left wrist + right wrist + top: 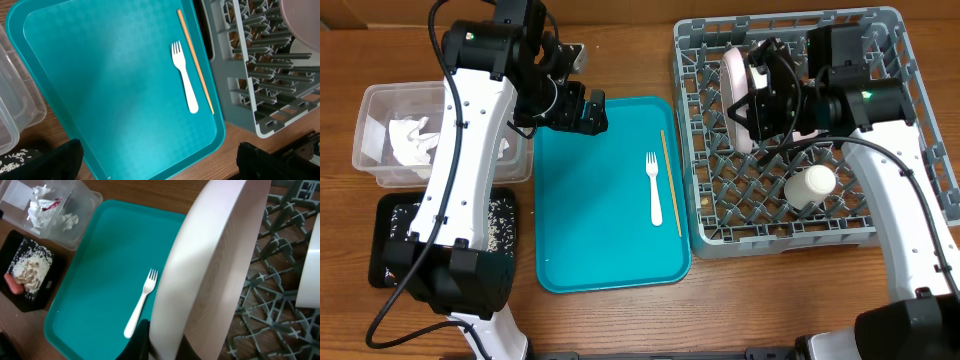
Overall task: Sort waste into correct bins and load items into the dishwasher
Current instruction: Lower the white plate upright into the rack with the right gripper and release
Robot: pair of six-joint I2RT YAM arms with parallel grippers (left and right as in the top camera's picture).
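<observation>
No legible txt, labels or nos. anywhere in view.

Most of the teal tray (590, 220) lay bare from above; the left hand (585, 110), spread wide, hung over its far-left corner. The white fork (654, 187) and chopstick (671, 183) lay along its right side, the chopstick near the wall of the grey rack (692, 200). The left arm (470, 130) crossed above the clear tub (370, 130) and black tray (392, 215). In the rack, the pink plate (735, 85), pinched on edge by the right hand (758, 100), and a white cup (810, 186) blocked pegs; its near-left corner stood free.
</observation>
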